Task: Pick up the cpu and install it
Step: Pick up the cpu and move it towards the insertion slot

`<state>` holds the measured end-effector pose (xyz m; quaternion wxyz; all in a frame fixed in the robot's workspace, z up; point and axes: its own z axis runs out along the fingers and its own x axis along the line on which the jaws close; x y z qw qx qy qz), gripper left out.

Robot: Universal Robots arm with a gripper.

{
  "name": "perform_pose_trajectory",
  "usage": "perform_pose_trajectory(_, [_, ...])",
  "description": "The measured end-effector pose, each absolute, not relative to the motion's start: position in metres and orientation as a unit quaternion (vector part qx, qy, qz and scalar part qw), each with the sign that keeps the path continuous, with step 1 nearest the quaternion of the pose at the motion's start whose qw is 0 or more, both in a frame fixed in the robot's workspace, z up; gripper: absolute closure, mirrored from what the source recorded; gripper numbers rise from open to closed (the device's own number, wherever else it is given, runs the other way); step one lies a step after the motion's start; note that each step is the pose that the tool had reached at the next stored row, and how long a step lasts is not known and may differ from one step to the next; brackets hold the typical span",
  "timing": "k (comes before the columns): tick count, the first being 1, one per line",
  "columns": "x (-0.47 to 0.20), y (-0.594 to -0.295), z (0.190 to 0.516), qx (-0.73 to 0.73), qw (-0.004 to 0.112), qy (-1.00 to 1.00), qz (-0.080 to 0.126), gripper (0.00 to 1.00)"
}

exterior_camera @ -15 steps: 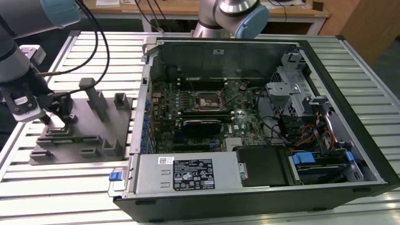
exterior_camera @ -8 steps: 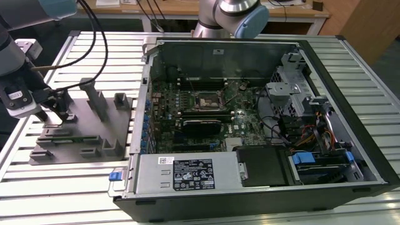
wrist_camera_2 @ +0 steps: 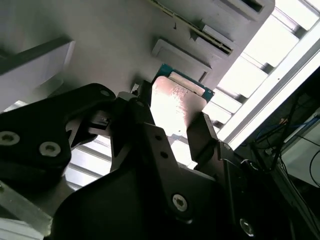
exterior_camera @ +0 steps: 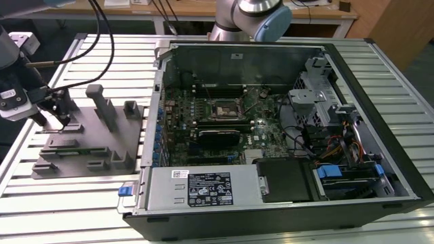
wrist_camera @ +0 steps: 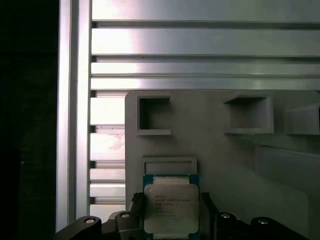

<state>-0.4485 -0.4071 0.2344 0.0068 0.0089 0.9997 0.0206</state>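
The cpu (wrist_camera: pixel 171 210) is a small square chip with a silvery top and a thin green rim. It is held flat above the edge of the grey fixture plate (wrist_camera: pixel 210 135). My gripper (wrist_camera: pixel 171 201) straddles it, one dark finger against each side edge. The second wrist view shows the cpu (wrist_camera_2: pixel 176 97) bright between the same two fingers (wrist_camera_2: pixel 202 132), with my gripper (wrist_camera_2: pixel 172 115) closed on its edges. In the exterior view my gripper (exterior_camera: pixel 54 121) hangs low over the fixture plate (exterior_camera: pixel 88 140) at the exterior view's left. The motherboard's black-framed socket (exterior_camera: pixel 224 109) sits in the open computer case.
The open computer case (exterior_camera: pixel 366 152) takes up the middle and right of the slatted metal table (exterior_camera: pixel 68 203). Grey posts and blocks (exterior_camera: pixel 103 104) rise from the fixture plate beside my gripper. A long green memory stick (exterior_camera: pixel 74 151) lies in a slot on the plate. Black cables (exterior_camera: pixel 101 30) trail above.
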Motion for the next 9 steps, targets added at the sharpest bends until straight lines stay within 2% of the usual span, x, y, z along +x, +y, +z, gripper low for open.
perform_pose_trajectory(9, [-0.448,-0.407,0.259,0.009,0.007,1.000,0.021,0.47])
